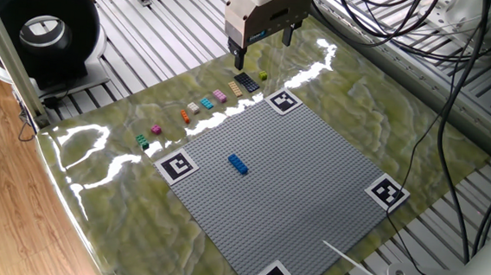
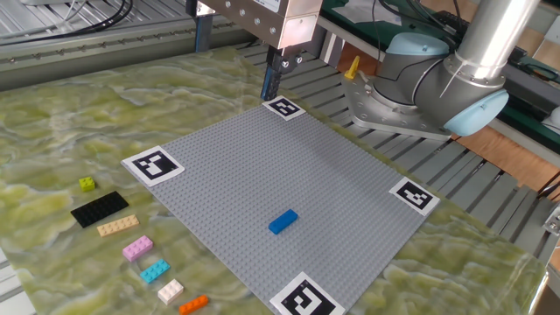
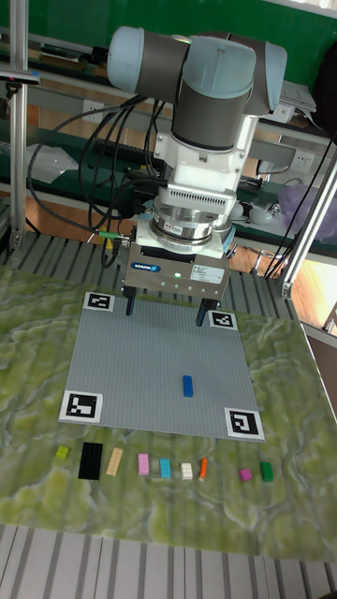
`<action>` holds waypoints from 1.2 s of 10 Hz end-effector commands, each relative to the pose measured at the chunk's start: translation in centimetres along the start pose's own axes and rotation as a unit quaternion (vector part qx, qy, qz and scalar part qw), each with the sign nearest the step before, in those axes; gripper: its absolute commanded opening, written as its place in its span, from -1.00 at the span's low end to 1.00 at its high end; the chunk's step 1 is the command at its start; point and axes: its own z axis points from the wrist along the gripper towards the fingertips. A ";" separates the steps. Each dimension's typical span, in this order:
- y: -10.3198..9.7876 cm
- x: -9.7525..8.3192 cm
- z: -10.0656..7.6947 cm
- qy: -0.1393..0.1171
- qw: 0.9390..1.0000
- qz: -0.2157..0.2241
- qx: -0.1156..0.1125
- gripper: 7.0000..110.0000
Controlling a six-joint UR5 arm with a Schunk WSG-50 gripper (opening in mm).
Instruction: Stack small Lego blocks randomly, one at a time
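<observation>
While poised high above the baseplate (image 3: 140, 365) with gripper (image 3: 164, 308) spread wide and empty, could knock neighbours in the row of small blocks (image 3: 166, 468) alongside, or misseat one on the blue block (image 3: 188, 385) mid-plate.

A robotics lab: slatted aluminium surface (image 1: 170, 33), hanging cables (image 1: 388, 17), printed markers (image 1: 178, 164), an industrial arm (image 3: 201, 84).

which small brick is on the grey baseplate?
The blue brick: it alone sits on the grey baseplate; the other small bricks lie in a row on the green mat beside it.
</observation>
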 end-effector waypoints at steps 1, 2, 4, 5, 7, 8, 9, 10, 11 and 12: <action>2.2 -0.6 0.0 -0.012 0.999 0.009 -0.038 0.94; 1.7 -0.6 0.2 -0.012 1.000 0.009 -0.026 -1.00; 0.6 -0.6 0.2 -0.014 1.000 0.000 -0.002 -1.00; 0.4 -0.8 0.2 -0.016 1.000 -0.003 0.001 -1.00; 0.8 -1.4 0.1 -0.030 0.999 -0.014 -0.005 -1.00; 0.6 -1.5 0.2 -0.032 0.999 -0.014 -0.002 -1.00; 0.2 -1.6 0.1 -0.033 0.999 -0.015 0.006 -1.00; 0.0 -1.7 0.2 -0.035 0.999 -0.016 0.009 -1.00; 0.2 -1.6 0.2 -0.033 0.999 -0.015 0.004 -1.00; 0.4 -1.4 0.2 -0.030 0.999 -0.014 0.000 -1.00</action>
